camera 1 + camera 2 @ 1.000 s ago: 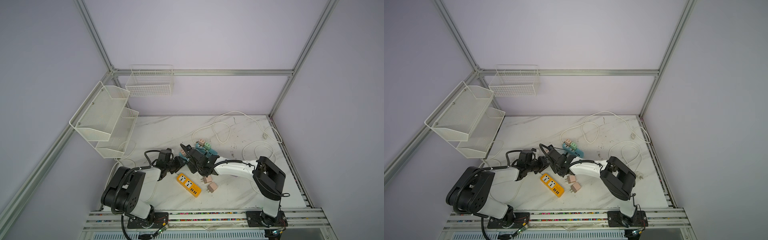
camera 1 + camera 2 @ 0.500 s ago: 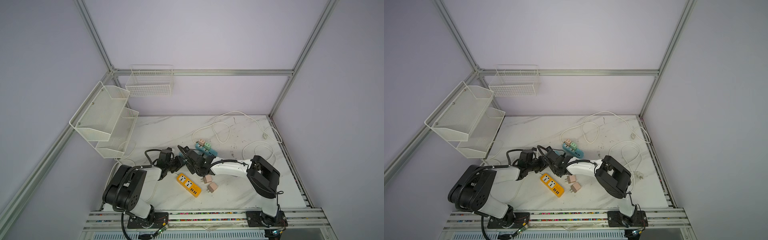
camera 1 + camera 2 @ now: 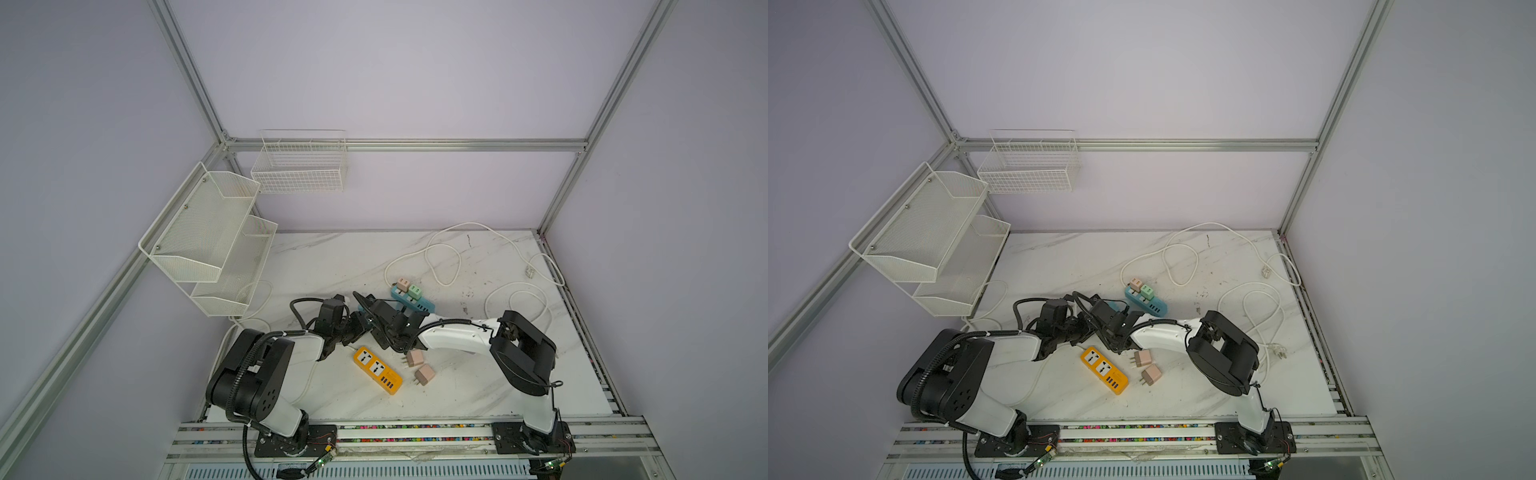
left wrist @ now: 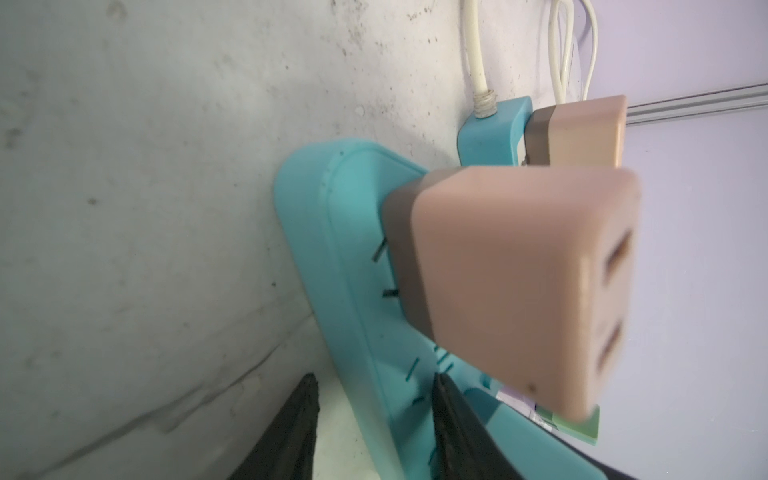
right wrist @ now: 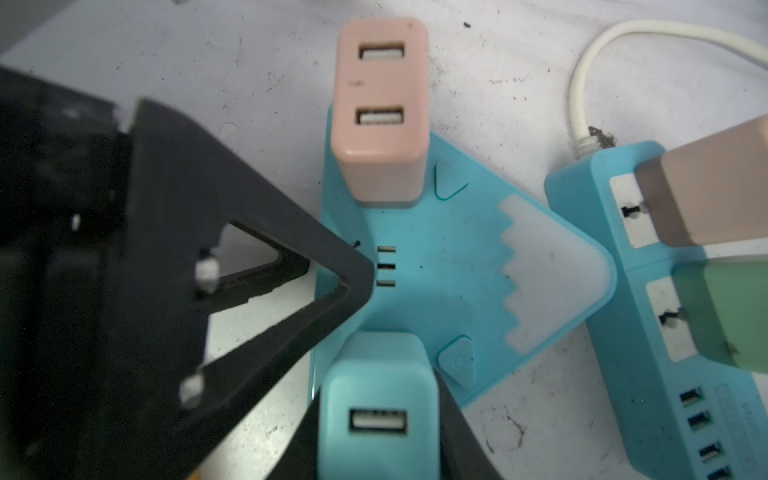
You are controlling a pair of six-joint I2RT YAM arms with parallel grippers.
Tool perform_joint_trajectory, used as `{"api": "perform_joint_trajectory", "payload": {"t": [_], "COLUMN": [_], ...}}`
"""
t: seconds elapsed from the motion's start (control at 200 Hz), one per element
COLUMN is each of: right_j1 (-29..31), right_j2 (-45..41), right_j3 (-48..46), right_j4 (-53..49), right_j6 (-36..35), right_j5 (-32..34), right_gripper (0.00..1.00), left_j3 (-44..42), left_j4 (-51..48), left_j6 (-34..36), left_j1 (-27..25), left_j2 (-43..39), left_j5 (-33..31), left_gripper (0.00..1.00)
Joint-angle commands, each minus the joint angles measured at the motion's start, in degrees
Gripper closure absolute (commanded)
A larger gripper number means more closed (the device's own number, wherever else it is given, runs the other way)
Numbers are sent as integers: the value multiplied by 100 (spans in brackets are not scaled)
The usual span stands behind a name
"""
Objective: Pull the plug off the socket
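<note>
The pull itself is the step in hand. The right gripper [image 5: 372, 419] is clamped tight on the teal plug [image 5: 374, 390], one finger on each flank. The plug sits seated in the triangular socket [image 5: 436, 270], so nothing is out yet. The left gripper [image 4: 374, 390] is part-closed, and its fingers pinch the socket's edge, apparently to hold the body down on the table. The next move likely calls for a straight draw along the prongs, away from the socket's face, while the left grip holds firm. A tilted pull could bind the prongs or drag the whole socket up with the plug. A pink plug [image 5: 380, 104] stands in the same socket beside the held one and should be left alone. In a top view, taking 12 o'clock as the back wall, both grippers meet mid-table. A yellow strip [image 3: 377, 370] lies near at about 6 o'clock of them, and two loose pink plugs [image 3: 419, 365] lie at 4 o'clock. A blue strip [image 3: 422, 306] lies just beyond at 2 o'clock. Farther off, a white cord [image 3: 440, 249] loops away toward 1 o'clock.
</note>
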Motion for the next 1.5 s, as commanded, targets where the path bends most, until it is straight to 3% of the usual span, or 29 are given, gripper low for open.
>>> {"api": "perform_joint_trajectory", "payload": {"t": [0.0,0.465,0.565,0.85,1.115,1.35,1.495], "right_j1": [13,21,14,-242,94,-162,77], "right_j2": [132,-4,-38,-297,-4,-317,-189], "right_j3": [99,147,53,-27,124,-32,31], "right_j4": [-219,-90,131,89,76,184,196], "right_j6": [-32,-232,-171,-227,-112,-158,-258], "right_j5": [-164,-184,-607,-335,-601,-247,-339], "right_gripper": [72,88,89,89,89,89,90], "left_j3": [-290,-467,-469,-430,-315,-318,-288], "left_j4": [-877,-887,-915,-965,-1081,-1146,-1148], "left_j6": [107,120,135,176,181,158,151], "left_j1": [-65,-109,-109,-109,-111,-118,-118], "left_j2": [329,413,421,321,351,309,334], "left_j5": [-496,-608,-638,-614,-630,-660,-653], "left_gripper": [54,57,58,60,60,62,62]}}
